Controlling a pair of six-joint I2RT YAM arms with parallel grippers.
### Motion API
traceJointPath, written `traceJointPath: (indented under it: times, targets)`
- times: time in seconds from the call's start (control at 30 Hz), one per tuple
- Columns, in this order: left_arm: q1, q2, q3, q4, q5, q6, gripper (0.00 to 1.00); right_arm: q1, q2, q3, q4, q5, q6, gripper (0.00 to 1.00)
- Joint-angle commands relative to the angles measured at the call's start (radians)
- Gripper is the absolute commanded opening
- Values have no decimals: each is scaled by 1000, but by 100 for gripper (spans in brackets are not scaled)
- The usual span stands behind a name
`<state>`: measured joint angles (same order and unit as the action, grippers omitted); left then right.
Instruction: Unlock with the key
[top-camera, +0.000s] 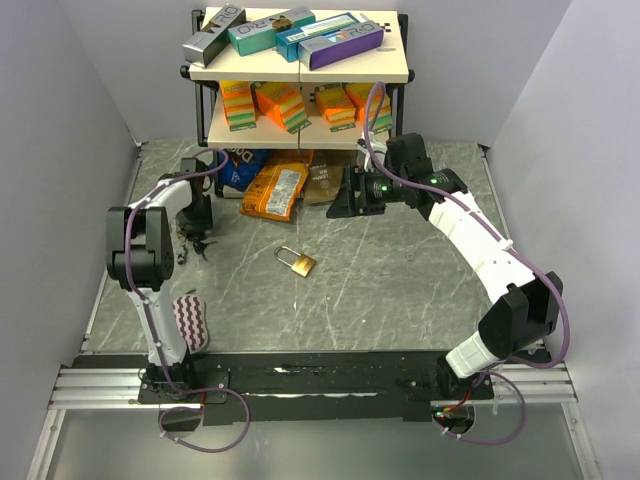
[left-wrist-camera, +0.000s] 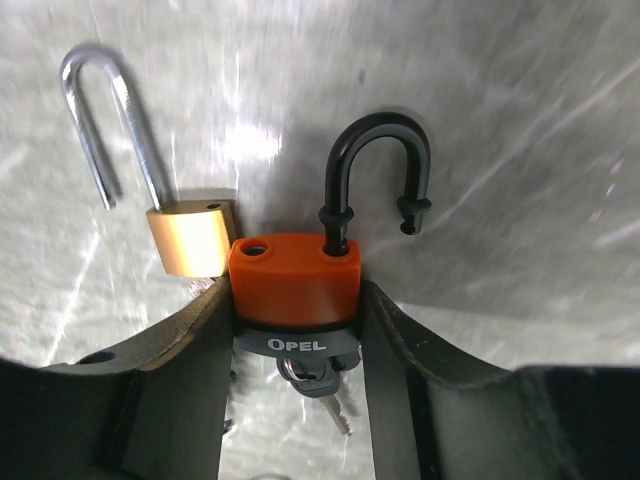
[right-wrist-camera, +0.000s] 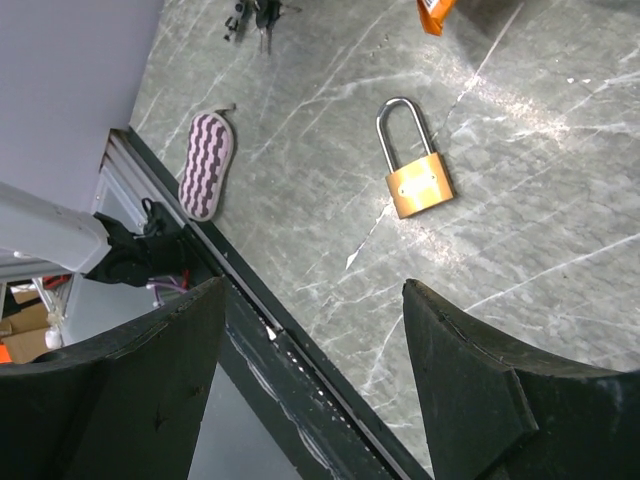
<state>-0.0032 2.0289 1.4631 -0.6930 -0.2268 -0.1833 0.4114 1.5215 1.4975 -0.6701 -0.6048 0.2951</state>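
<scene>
An orange padlock (left-wrist-camera: 295, 280) marked OPEL sits between the fingers of my left gripper (left-wrist-camera: 297, 292). Its black shackle (left-wrist-camera: 375, 165) is raised, with the right leg free of the body. A key (left-wrist-camera: 318, 385) on a ring sticks out of its underside. In the top view my left gripper (top-camera: 196, 215) hides that lock; dark keys (top-camera: 203, 243) show just below it. A brass padlock (top-camera: 296, 262) lies mid-table and also shows in the right wrist view (right-wrist-camera: 420, 187). My right gripper (top-camera: 345, 197) hangs open and empty above the table (right-wrist-camera: 312, 300).
A two-level shelf (top-camera: 300, 70) with boxes and packets stands at the back. Snack bags (top-camera: 275, 188) lie in front of it. A purple wavy pouch (top-camera: 190, 321) lies near the left arm's base. A black rail (top-camera: 320, 375) runs along the near edge.
</scene>
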Motion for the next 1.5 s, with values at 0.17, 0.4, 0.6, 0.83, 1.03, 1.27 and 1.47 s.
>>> traceJointPath:
  times: [0.17, 0.4, 0.6, 0.83, 1.03, 1.27, 1.47]
  targets:
    - [0, 88, -11, 47, -51, 16, 2, -10, -30, 24, -13, 16, -16, 79]
    - [0, 77, 5, 27, -49, -15, 32, -10, -24, 29, -14, 17, -17, 81]
    - [0, 37, -4, 32, -17, -28, 56, -11, -30, 24, -11, 23, -24, 81]
    - [-1, -1, 23, 17, 4, -41, 70, -10, -38, 18, -11, 27, -27, 81]
    - [-7, -116, 16, 42, 43, -56, 75, -34, -64, -12, 0, 59, -30, 82]
    - [-27, -361, -73, 148, 151, -51, 88, -137, -77, -106, -11, 181, -88, 82]
    - [-41, -607, -222, 311, 285, -143, 98, -223, -54, -224, -11, 364, -125, 82]
